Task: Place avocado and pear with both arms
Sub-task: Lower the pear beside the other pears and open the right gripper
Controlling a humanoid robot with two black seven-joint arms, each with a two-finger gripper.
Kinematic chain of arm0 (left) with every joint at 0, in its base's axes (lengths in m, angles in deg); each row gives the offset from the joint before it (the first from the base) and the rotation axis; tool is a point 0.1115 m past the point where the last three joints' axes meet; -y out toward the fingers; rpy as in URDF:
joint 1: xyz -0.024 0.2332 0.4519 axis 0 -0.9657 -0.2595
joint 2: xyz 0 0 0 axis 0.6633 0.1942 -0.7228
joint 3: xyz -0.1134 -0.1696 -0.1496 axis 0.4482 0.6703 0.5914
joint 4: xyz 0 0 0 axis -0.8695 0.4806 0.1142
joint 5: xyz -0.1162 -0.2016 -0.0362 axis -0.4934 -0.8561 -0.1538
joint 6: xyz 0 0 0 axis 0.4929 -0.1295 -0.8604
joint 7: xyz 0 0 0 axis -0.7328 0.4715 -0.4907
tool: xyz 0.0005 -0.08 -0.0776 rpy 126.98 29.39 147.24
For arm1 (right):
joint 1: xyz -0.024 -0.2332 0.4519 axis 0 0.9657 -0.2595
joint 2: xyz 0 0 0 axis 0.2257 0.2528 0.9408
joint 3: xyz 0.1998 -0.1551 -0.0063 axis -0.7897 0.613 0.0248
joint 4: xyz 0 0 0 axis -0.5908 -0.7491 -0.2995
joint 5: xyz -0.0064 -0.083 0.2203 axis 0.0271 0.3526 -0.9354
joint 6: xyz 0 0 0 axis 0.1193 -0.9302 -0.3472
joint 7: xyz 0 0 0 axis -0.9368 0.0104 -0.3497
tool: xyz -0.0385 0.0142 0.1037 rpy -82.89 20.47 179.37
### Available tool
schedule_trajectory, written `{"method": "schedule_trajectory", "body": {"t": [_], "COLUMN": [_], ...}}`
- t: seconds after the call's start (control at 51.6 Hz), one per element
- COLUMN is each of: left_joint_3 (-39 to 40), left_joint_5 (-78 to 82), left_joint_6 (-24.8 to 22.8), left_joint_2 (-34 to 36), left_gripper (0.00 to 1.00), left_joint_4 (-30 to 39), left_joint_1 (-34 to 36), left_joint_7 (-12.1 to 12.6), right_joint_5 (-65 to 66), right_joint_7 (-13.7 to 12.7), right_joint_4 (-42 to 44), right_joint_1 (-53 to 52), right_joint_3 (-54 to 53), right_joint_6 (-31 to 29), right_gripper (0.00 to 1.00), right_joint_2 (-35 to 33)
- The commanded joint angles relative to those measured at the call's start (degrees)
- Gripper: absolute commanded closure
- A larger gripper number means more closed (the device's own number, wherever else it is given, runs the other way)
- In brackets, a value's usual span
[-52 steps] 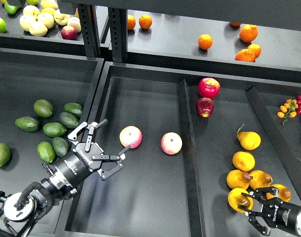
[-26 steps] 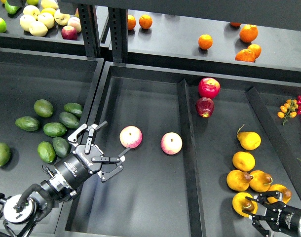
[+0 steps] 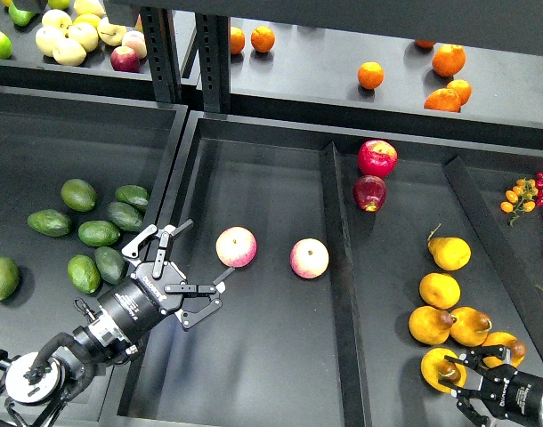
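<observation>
Right gripper point(image 3: 474, 389) cut off at lower-right frame edge, fingers spread beside pear point(image 3: 437, 366), contact unclear. Left gripper point(image 3: 193, 260) lower left, fingers wide apart, empty, near pink apple point(image 3: 236, 246). Avocado point(image 3: 109, 263) dark, left bin. Lettering on both grippers unreadable.

head view | high, facing forward and down | mid-range over black trays point(image 3: 254, 356) | single view, nothing shared

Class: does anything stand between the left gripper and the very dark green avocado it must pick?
Nothing visible does. The open left gripper hovers right of the very dark green avocado, which lies among brighter green avocados.
</observation>
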Motion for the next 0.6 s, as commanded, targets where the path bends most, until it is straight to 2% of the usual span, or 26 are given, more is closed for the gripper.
{"method": "schedule_trajectory", "body": {"t": [0.0, 0.31, 0.465, 0.581], "left_joint_3": [0.0, 0.0, 0.0, 0.0], "left_joint_5": [-0.01, -0.01, -0.01, -0.01], "left_joint_6": [0.0, 0.0, 0.0, 0.0], "left_joint_2": [0.0, 0.0, 0.0, 0.0], "left_gripper": [0.01, 0.01, 0.01, 0.01], "left_joint_4": [0.0, 0.0, 0.0, 0.0], "left_joint_1": [-0.01, -0.1, -0.1, -0.1], "left_joint_7": [0.0, 0.0, 0.0, 0.0], "right_joint_5": [0.0, 0.18, -0.18, -1.05], "right_joint_7": [0.0, 0.0, 0.0, 0.0], "right_joint_4": [-0.09, -2.98, -6.32, -9.05], "right_joint_1": [0.09, 0.79, 0.7, 0.27], "right_joint_3": [0.26, 0.35, 0.08, -0.44], "right_joint_6": [0.0, 0.0, 0.0, 0.0], "right_gripper": [0.43, 0.1, 0.01, 0.01], "right_joint_2": [-0.24, -3.93, -6.74, -8.33]}}
